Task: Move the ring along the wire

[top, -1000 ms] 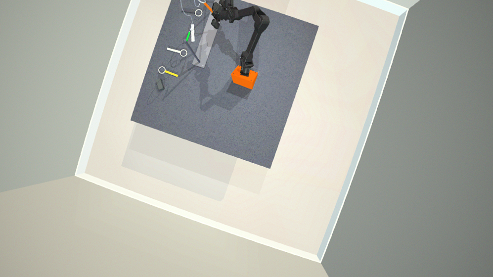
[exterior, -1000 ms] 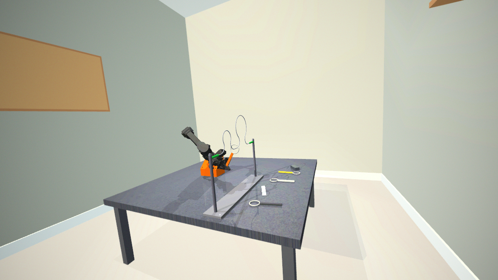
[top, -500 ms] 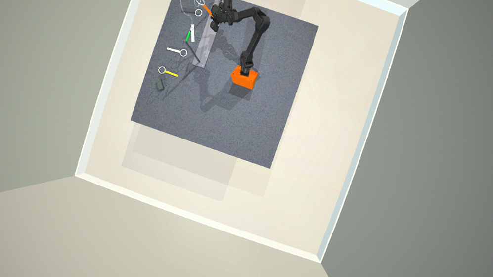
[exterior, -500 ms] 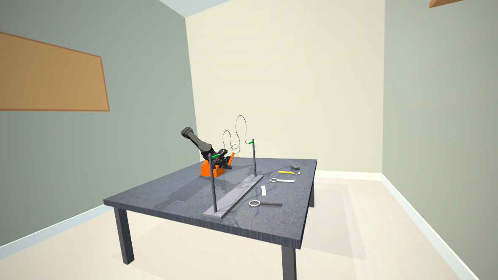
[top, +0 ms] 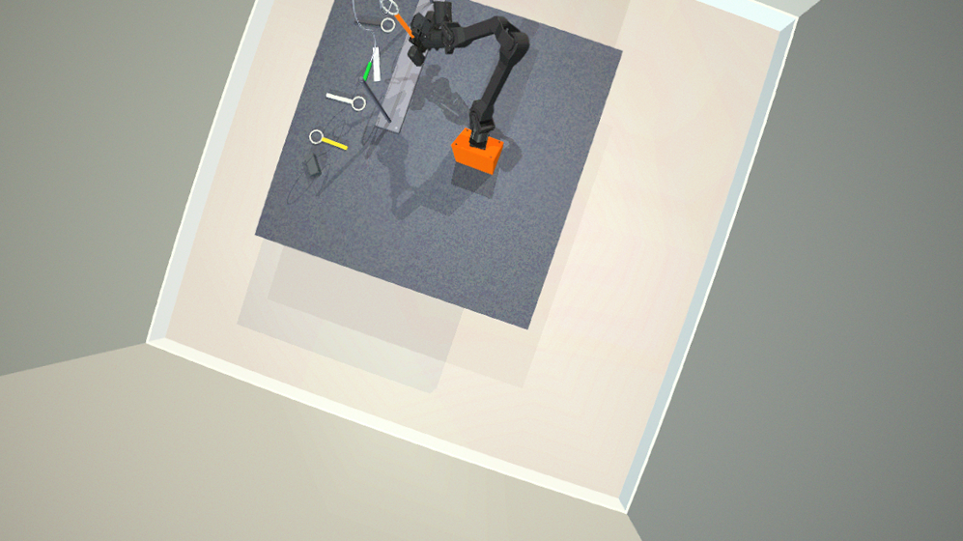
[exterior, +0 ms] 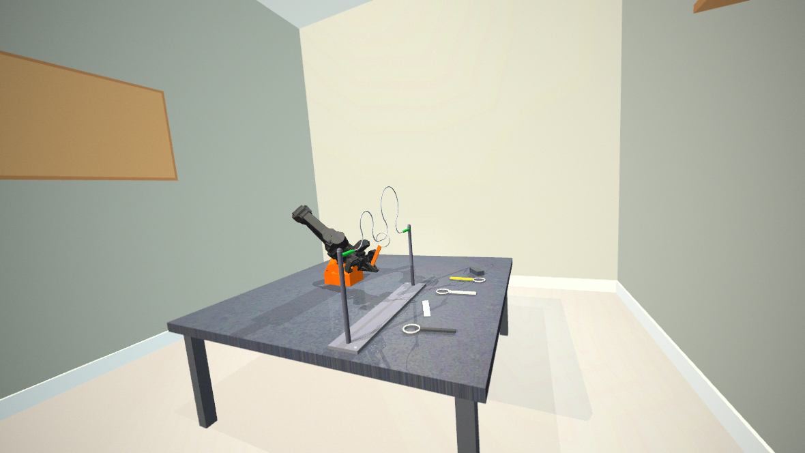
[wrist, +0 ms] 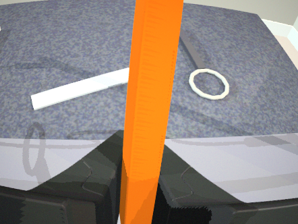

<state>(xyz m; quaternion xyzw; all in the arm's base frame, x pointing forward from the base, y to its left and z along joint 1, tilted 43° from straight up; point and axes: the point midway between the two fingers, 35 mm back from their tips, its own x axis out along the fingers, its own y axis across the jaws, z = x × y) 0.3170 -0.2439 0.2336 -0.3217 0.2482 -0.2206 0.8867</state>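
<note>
Our hand (top: 412, 38) (exterior: 372, 267) (wrist: 142, 152) pinches orange handle (top: 403, 25) (exterior: 376, 255) (wrist: 148, 101) below ring (top: 397, 8) (exterior: 389, 242), likely keeping fingers off grey wire (top: 353, 1) (exterior: 389, 187); yellow-handled tool (top: 335, 143) (exterior: 461, 278) lies near table (top: 532, 263) (exterior: 270, 315) edge.

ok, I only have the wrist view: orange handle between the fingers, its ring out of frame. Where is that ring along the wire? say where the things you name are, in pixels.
Observer: In the exterior view, the ring (top: 397, 7) (exterior: 389, 242) is at the low dip between the wire's two tall loops, away from both green parts.
Operator: Copy. How does the handle run from it?
Observer: The orange handle (top: 403, 24) (exterior: 376, 255) (wrist: 148, 101) slants down from the ring to the gripper (top: 412, 38) (exterior: 372, 265) (wrist: 144, 138), which sits lower than the ring.
</note>
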